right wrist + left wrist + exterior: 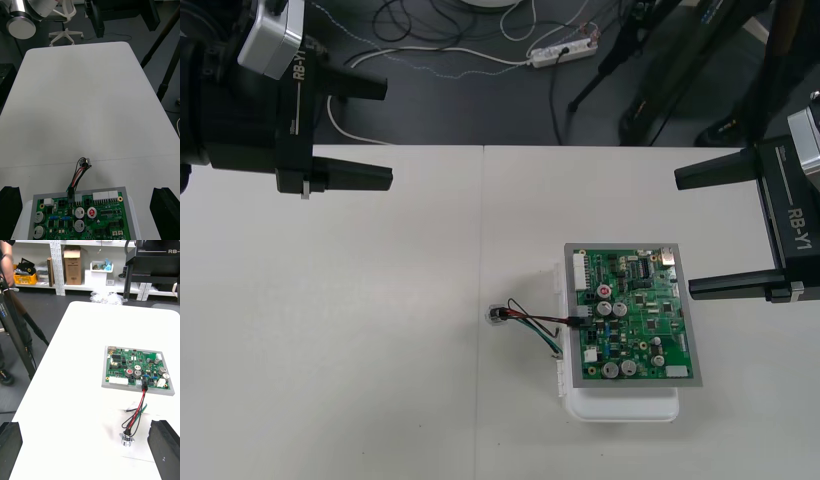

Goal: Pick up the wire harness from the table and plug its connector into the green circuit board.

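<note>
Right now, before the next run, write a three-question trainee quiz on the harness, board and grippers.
1. True or false: the thin red, black and green wire harness has its small black plug seated in the green circuit board.
2. The round metal socket lies: A on the board; B on the light table beside it; C between fingers.
3. Fill in: left gripper and right gripper are both ____.
Key: 1 true; 2 B; 3 open.

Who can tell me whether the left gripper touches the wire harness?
Apart: the front view shows bare table between the open left gripper and the wire harness.
</note>
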